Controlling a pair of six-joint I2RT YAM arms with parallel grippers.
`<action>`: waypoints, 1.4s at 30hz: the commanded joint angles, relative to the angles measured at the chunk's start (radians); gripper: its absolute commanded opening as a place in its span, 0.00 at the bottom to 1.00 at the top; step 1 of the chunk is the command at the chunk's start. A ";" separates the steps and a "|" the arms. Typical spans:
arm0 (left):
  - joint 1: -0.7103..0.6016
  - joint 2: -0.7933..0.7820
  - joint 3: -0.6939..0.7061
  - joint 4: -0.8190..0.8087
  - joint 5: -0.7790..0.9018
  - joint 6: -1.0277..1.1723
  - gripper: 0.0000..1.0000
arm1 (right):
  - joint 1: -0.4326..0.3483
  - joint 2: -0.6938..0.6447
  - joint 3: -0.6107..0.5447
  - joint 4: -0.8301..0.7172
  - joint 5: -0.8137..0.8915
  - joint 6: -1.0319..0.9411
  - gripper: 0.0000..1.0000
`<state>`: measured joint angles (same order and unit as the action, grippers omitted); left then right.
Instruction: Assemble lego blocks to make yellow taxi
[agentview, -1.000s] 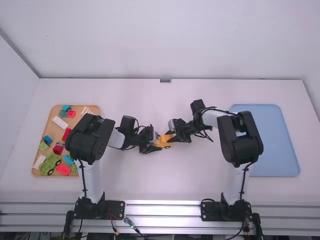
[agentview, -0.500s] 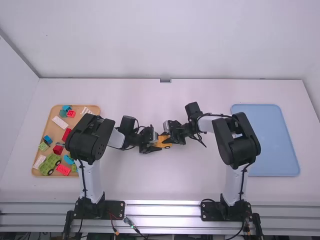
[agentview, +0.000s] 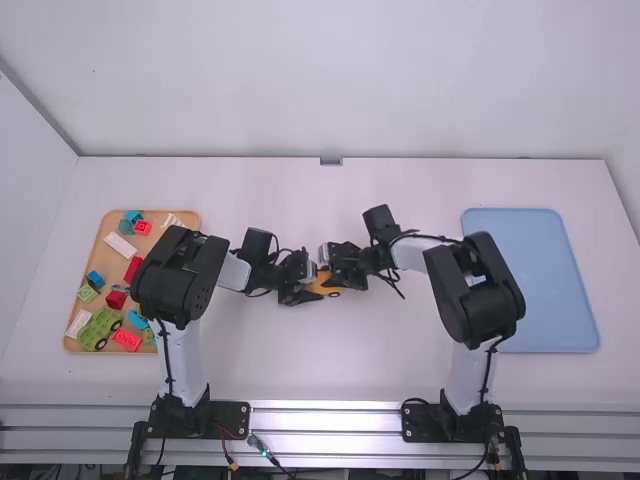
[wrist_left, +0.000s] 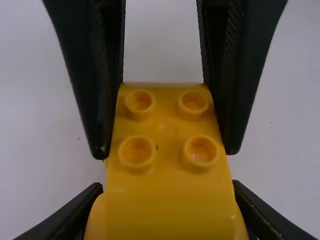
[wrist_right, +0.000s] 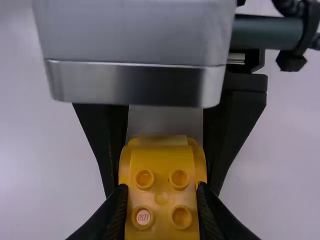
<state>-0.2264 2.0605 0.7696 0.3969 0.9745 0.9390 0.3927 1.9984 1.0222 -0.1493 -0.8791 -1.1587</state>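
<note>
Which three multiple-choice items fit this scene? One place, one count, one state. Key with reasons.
1. Where in the high view is the blue tray?
A) left side
B) centre
C) right side

2. How many round studs face the camera in the left wrist view?
A) two
B) four
C) six

3. How is the right gripper?
A) shut on the yellow build
B) open, away from it
C) shut on a red block

1: C, the high view shows it there.
2: B, two rows of two.
3: A, its fingers meet the build's two sides in the right wrist view.
</note>
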 joint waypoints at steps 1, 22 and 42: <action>-0.010 0.019 0.021 -0.003 -0.023 0.001 0.43 | 0.046 0.042 -0.020 -0.019 0.210 0.037 0.00; -0.010 0.019 0.015 0.002 -0.027 0.000 0.71 | -0.117 -0.023 -0.023 0.056 -0.244 -0.018 0.67; 0.092 -0.489 0.024 -0.433 -0.189 -0.021 0.99 | -0.024 0.097 -0.109 0.357 -0.042 0.250 0.99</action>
<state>-0.1577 1.6283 0.7956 -0.0200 0.7902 0.9138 0.3576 2.0739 0.8860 0.2142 -0.9268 -0.9230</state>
